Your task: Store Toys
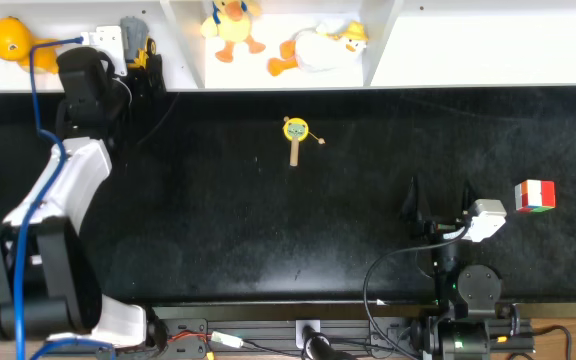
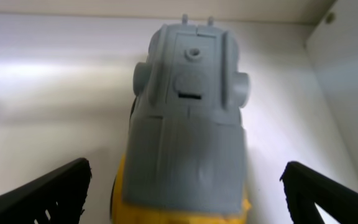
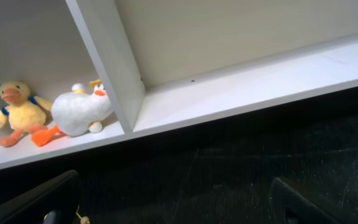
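Two hands spread apart: right hand idle, left hand straddling the toy truck on the far-left shelf; I'd back straight out, clipping nothing.

- Even, bright light: white shelf glows, black table stays dark
- Pale glare on the shelf floor beside the grey toy truck, soft shadow at its side

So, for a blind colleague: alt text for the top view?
The left gripper sits open at a grey and yellow toy vehicle inside the left compartment of a white shelf. A yellow plush duck and a white plush duck lie in the middle one; a yellow rattle and a red, white and green cube lie on the black mat.
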Controlling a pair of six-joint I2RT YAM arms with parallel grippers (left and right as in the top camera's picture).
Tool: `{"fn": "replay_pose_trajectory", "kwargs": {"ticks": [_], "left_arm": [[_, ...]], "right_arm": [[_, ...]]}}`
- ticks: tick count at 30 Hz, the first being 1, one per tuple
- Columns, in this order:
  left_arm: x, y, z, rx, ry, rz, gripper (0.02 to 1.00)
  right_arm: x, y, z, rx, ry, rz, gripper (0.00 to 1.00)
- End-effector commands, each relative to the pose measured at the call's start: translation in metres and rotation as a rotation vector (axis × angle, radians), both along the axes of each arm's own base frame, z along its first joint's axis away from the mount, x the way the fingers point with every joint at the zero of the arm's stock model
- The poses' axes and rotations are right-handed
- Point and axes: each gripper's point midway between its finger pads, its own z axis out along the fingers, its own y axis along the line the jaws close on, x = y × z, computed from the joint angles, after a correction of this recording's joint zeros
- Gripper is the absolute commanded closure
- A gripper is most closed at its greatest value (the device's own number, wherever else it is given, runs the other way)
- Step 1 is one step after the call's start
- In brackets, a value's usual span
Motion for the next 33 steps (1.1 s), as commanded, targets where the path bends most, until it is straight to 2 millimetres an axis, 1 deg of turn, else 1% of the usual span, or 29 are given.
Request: {"fn": "replay_pose_trajectory", "kwargs": {"ticks": [1, 4, 6, 7, 13, 17, 19, 23, 25, 28, 33], "left_arm": [[-0.014, -0.005, 0.07, 0.037, -0.111, -0.016, 0.023], [-0.03, -0.006, 0.088, 0.037, -0.112, -0.016, 0.023], [-0.045, -0.008, 0.097, 0.036, -0.099, -0.016, 0.023], [-0.056, -0.009, 0.101, 0.034, -0.082, -0.016, 0.02], [-0.108, -0.014, 0.109, 0.024, 0.012, -0.017, 0.018], [-0.142, -0.017, 0.122, 0.022, 0.026, -0.017, 0.018], [-0.158, -0.016, 0.13, 0.029, 0.019, -0.006, 0.02], [-0.185, -0.017, 0.134, 0.034, 0.038, 0.005, 0.02], [-0.192, -0.017, 0.132, 0.033, 0.051, 0.005, 0.02], [-0.197, -0.018, 0.128, 0.031, 0.074, 0.004, 0.02], [-0.196, -0.018, 0.116, 0.026, 0.127, 0.003, 0.02]], "right_arm": [[0.0, 0.001, -0.004, -0.003, 0.001, 0.002, 0.005], [0.0, 0.001, -0.004, -0.003, 0.001, 0.002, 0.005], [0.0, 0.001, -0.004, -0.003, 0.001, 0.002, 0.005], [0.0, 0.001, -0.004, -0.003, 0.0, 0.002, 0.005], [0.0, 0.001, -0.004, -0.003, 0.001, 0.002, 0.005], [0.0, 0.001, -0.004, -0.003, 0.001, 0.002, 0.007], [0.0, 0.001, -0.004, -0.003, 0.001, 0.002, 0.007], [0.0, 0.001, -0.004, -0.003, 0.001, 0.002, 0.005], [0.0, 0.001, -0.004, -0.003, 0.0, 0.002, 0.005], [0.0, 0.001, -0.004, -0.003, 0.001, 0.002, 0.005], [0.0, 0.001, -0.004, -0.003, 0.001, 0.002, 0.009]]}}
